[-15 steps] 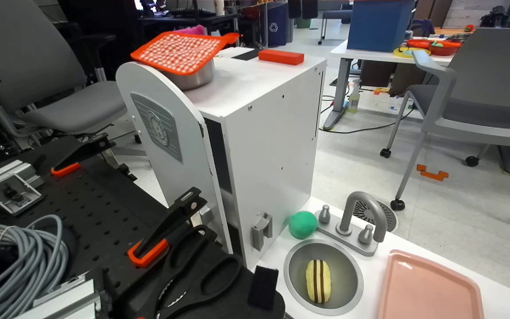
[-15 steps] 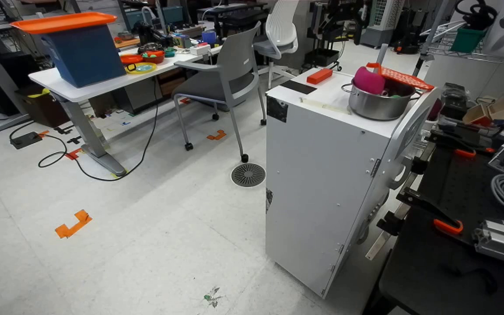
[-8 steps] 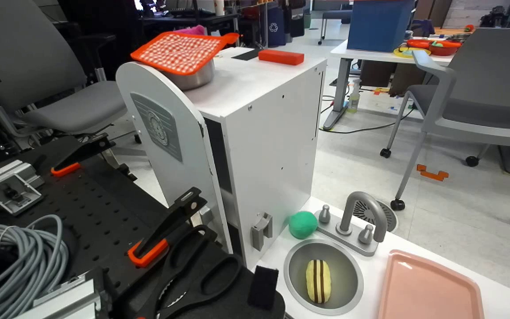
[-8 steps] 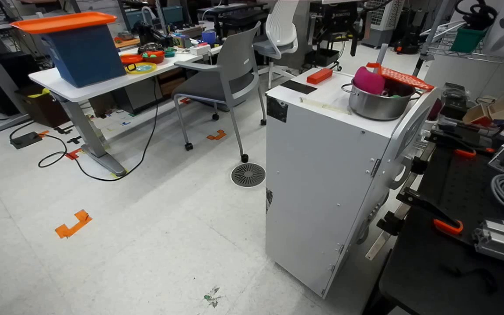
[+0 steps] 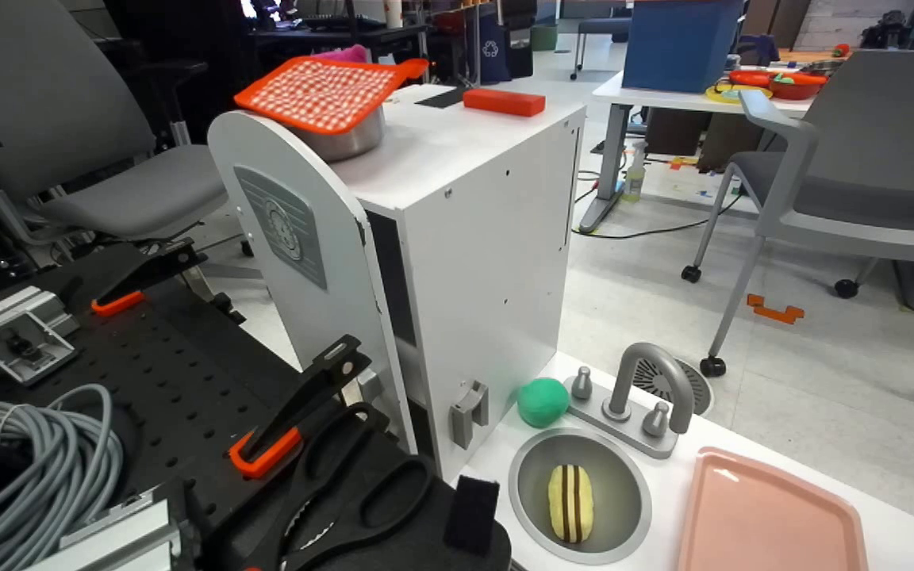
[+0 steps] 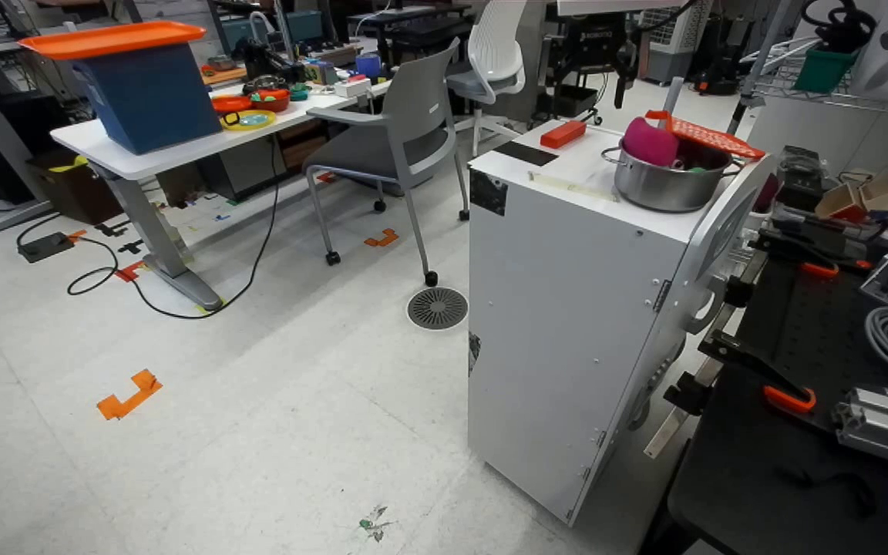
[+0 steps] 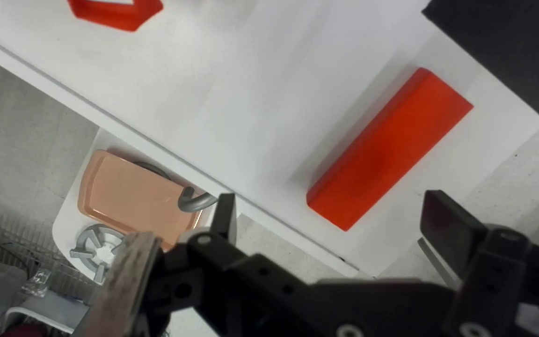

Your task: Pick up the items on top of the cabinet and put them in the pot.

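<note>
Exterior view: the magenta lump [image 6: 650, 142] is seated in the pot [image 6: 664, 190], a green item [image 6: 695, 169] is partly seen inside, and the orange-red mat [image 5: 322, 93] is tilted over the rim. The pot is stood on the cabinet [image 6: 567, 324], at the edge by its round-topped panel [image 5: 346, 255]. Toward a corner of the opposite edge, the red block [image 7: 386, 150] is laid; in the wrist view it is framed between the wide-spread fingers of the gripper [image 7: 329, 203]. Below, a teal-green ball [image 5: 543, 401] is set beside the cabinet.
</note>
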You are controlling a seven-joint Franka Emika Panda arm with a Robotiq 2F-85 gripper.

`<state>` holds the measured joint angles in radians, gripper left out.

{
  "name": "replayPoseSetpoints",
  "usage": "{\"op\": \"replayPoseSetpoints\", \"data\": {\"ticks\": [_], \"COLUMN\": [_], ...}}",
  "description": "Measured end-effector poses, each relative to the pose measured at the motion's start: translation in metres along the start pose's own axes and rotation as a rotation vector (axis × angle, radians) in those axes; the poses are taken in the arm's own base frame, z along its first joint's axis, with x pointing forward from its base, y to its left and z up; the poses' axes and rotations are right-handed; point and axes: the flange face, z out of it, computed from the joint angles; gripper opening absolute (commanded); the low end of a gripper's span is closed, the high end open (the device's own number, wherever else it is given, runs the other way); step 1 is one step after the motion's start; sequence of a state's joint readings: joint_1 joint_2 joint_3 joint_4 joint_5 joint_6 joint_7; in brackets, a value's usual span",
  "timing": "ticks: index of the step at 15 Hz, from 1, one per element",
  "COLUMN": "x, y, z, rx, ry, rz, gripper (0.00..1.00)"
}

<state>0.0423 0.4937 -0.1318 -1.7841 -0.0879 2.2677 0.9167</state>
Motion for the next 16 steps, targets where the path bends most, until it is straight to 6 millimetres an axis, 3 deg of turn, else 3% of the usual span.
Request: {"op": "replayPoseSetpoints", "data": {"ticks": [16], "x": [-0.001], "y": [-0.003], "z": [0.025], "rx": [0.002], "ry": [-0.022], "rz": [0.059], "gripper": [1.0]}}
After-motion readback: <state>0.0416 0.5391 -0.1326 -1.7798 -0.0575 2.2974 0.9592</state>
